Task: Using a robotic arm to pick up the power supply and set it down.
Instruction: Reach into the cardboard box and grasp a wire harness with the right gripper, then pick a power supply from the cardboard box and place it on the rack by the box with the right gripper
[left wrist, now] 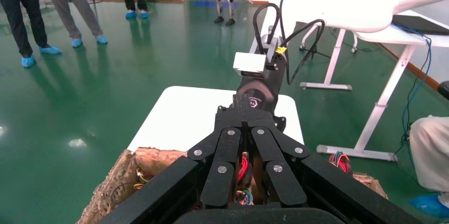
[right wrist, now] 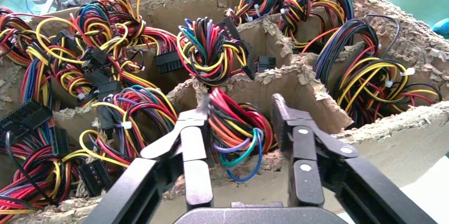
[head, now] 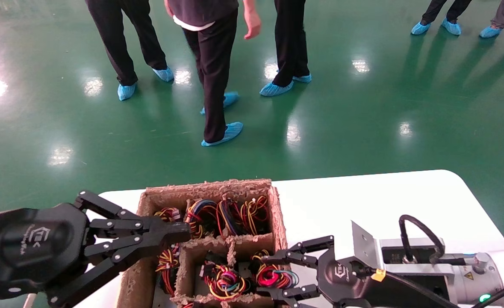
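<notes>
The power supply shows only as a red, orange, yellow and black wire bundle [right wrist: 233, 126] in the near right compartment of the brown fibre crate [head: 279, 214]; its metal box is hidden under the wires. My right gripper [head: 272, 276] is open at that compartment. Its fingers [right wrist: 193, 128] stand on either side of the bundle, close to it but not squeezing it. My left gripper [head: 179, 233] is shut on nothing and hovers over the crate's left side, its tip [left wrist: 244, 114] pointing across toward the right gripper's palm [left wrist: 256, 99].
The crate's other compartments hold several more coloured wire bundles [head: 230, 214] behind ragged dividers [right wrist: 275, 78]. It stands on a white table [head: 384, 201]. Beyond the table's far edge, several people [head: 213, 64] stand on the green floor.
</notes>
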`<state>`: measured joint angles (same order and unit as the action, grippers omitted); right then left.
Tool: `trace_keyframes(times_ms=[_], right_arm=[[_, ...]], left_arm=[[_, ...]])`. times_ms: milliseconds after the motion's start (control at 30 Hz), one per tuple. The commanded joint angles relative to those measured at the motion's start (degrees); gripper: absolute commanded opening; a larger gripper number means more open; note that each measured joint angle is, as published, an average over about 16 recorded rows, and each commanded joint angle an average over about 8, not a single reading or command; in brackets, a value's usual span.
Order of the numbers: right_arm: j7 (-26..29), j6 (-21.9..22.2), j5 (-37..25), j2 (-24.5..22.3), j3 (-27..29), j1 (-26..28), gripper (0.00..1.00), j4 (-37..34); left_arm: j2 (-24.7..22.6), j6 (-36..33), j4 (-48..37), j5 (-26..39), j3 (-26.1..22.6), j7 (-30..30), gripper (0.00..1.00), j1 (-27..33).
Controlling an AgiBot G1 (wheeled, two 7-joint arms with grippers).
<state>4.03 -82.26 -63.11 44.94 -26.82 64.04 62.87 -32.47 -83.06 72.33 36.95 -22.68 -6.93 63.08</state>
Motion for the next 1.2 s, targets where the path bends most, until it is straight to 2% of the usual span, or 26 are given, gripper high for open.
trace_keyframes(times_ms=[33, 633, 1200], right_arm=[[0.02, 0.04, 0.02, -0.02, 0.02, -0.03, 0.00, -0.08], [0.11, -0.48, 1.60, 0.10, 0.69, 0.36, 0.00, -0.31], [2.44, -1.57, 6.78, -0.86, 3.17, 1.77, 0.00, 0.77]], left_arm=[[0.00, 0.00, 0.00, 0.00, 0.00, 0.00, 0.00, 0.00], [0.00, 0.00, 0.00, 0.00, -0.01, 0.00, 0.00, 0.00], [0.00, 0.00, 0.00, -0.01, -0.01, 0.01, 0.00, 0.00]])
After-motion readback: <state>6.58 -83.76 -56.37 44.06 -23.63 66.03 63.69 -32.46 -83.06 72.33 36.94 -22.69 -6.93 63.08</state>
